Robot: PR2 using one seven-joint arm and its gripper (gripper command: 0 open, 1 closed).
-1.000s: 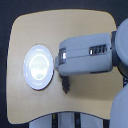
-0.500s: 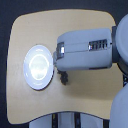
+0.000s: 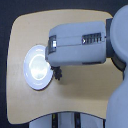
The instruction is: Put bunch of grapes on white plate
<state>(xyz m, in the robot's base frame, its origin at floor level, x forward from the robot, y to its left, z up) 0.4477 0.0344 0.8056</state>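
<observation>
- Large grey-and-white boxy robot arm (image 3: pixel 82 45) extended from the exterior view's right across the middle of the table, forearm casing covering most of the far tabletop; reach judged to serve a drop at the plate.
- Rounded pale wooden tabletop (image 3: pixel 85 92) on a dark floor, bare in the near half.
- Round glossy white plate (image 3: pixel 35 70) near the table edge on the exterior view's left, flat, strongly lit at its centre, nothing visible on its open surface; right rim partly hidden under the arm's front end.
- Dark bunch of grapes held by the gripper (image 3: pixel 58 74), hanging below the arm's front end, just beside the plate's right rim, apparently over bare wood rather than over the plate.
- Claw state: holding the grapes; fingers too small and blurred to separate from them.
- Small dark bunch of grapes: the dark mass at the gripper. Not on the plate's visible surface.
- Judgement: placement not yet done; short shift toward the plate centre needed before release, otherwise risk of landing on rim or wood.
</observation>
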